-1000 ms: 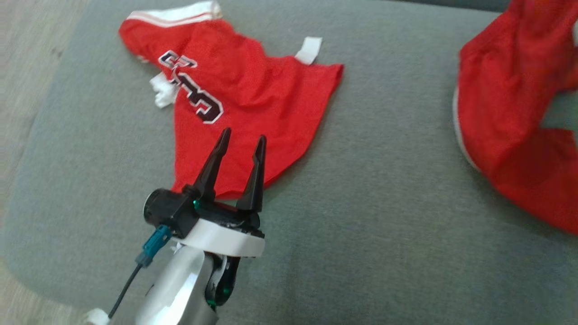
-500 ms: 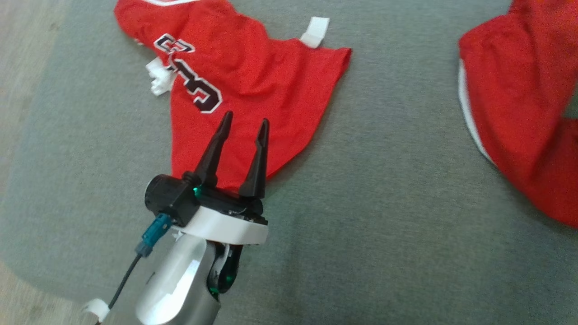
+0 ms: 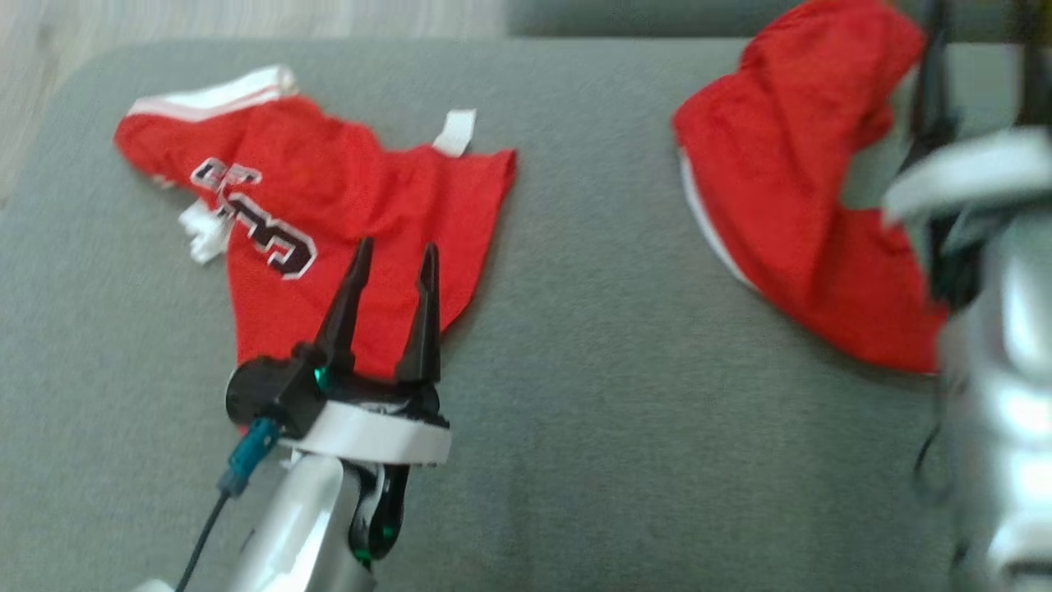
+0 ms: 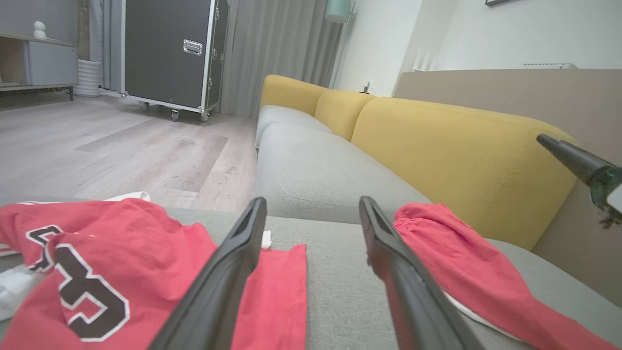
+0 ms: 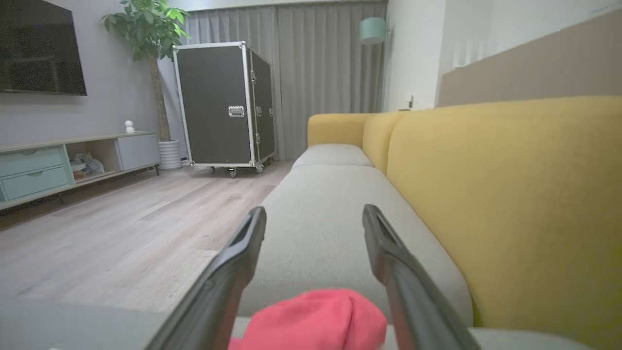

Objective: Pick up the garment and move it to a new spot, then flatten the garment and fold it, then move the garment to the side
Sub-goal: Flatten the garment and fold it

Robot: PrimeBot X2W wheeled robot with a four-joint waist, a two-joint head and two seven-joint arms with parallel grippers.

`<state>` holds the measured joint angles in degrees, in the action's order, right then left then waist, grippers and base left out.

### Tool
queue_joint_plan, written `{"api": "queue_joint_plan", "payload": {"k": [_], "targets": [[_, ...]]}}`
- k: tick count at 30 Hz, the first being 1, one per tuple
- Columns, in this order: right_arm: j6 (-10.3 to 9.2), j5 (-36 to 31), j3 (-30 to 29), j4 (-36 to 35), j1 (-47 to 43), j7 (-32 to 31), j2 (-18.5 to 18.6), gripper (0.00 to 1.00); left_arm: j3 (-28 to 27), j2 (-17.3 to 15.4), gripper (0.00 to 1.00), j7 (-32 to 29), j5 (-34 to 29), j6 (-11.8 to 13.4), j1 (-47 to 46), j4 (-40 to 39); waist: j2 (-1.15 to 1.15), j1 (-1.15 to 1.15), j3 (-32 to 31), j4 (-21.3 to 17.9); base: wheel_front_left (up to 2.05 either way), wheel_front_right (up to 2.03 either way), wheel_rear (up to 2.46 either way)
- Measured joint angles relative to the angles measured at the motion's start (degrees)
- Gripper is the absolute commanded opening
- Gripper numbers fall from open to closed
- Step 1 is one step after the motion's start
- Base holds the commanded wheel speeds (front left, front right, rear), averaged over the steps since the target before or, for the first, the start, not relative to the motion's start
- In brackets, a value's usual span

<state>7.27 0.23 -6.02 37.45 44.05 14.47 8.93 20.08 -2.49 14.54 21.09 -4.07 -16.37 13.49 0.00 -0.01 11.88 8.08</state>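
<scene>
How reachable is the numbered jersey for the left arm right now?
Probably yes. The left end effector is open, fingers pointing over the near edge of the jersey, nothing between them. The jersey lies spread on the cushion, so the arm would likely have to drop to pinch cloth.

Red jersey (image 3: 370,205), shorts (image 3: 789,181); gry seat (image 3: 616,411)

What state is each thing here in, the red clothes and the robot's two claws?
Jersey: lying spread but rumpled on the cushion, unfolded.
Shorts: crumpled in a heap on the cushion, apart from the jersey.
Left gripper: open, empty, over the jersey's near edge.
Right gripper: open, empty, with the red fabric of the shorts just beneath its fingers.
</scene>
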Motion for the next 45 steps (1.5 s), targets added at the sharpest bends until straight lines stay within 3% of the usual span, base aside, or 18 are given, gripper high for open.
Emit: {"api": "queue_joint_plan", "payload": {"k": [5,14,18,21,32,39,40,41,42,45], "targets": [[0.0,3.2,0.7,-10.6,-17.5,0.0,-5.0,1.0,-1.0,0.0,1.0,0.0,-0.6,0.0,2.7,0.2,0.0,0.0,-4.2,-3.6,0.0,0.0,0.0],[0.0,9.3,3.5,-13.4,-32.5,0.0,-5.9,1.0,-1.6,0.0,1.0,0.0,-1.1,-0.7,5.1,0.2,0.0,-0.01,-6.9,-6.5,0.0,0.0,0.0],[0.0,7.5,3.1,-11.0,-30.4,0.0,-6.0,1.0,-1.5,0.0,1.0,0.0,-1.1,-1.0,5.1,0.2,0.0,0.01,-5.9,-6.0,0.0,0.0,0.0],[0.0,1.7,2.7,-7.1,-26.5,-2.0,-6.0,1.0,-1.4,0.0,1.0,0.0,-1.7,-1.0,5.0,0.2,0.0,0.01,-4.7,-5.4,0.0,0.0,0.0],[0.0,-8.8,-11.8,11.5,-10.2,-10.6,-2.4,1.0,0.4,0.0,1.0,0.0,-2.0,-1.2,2.4,0.3,0.0,0.02,-0.2,-0.3,0.0,0.0,0.0],[0.0,-12.7,-15.7,21.7,-4.9,-14.9,-0.8,1.0,1.3,0.0,1.0,0.0,-1.9,-1.2,1.6,0.3,0.0,0.02,2.5,2.4,0.0,0.0,0.0],[0.0,-12.9,-16.1,22.6,-4.0,-15.3,-0.4,0.94,1.5,0.0,1.0,0.0,-1.9,-1.2,1.4,0.3,0.0,0.01,2.7,2.7,0.0,0.0,0.0],[0.0,-13.3,-16.2,23.4,-3.1,-15.5,0.3,0.17,1.7,0.0,1.0,0.0,-1.9,-1.2,1.2,0.3,0.0,0.01,2.8,3.0,0.0,0.0,0.0],[0.01,-14.0,-16.3,23.9,-2.4,-15.5,0.9,0.0,1.7,0.0,1.0,0.0,-1.9,-1.2,1.2,0.3,0.0,0.02,3.0,3.2,0.0,0.0,0.0],[0.03,-15.2,-17.9,24.9,-1.6,-14.8,1.7,0.0,1.7,0.0,1.0,0.0,-1.9,-1.2,1.1,0.3,0.0,0.02,3.0,3.3,0.0,0.0,0.0]]}}
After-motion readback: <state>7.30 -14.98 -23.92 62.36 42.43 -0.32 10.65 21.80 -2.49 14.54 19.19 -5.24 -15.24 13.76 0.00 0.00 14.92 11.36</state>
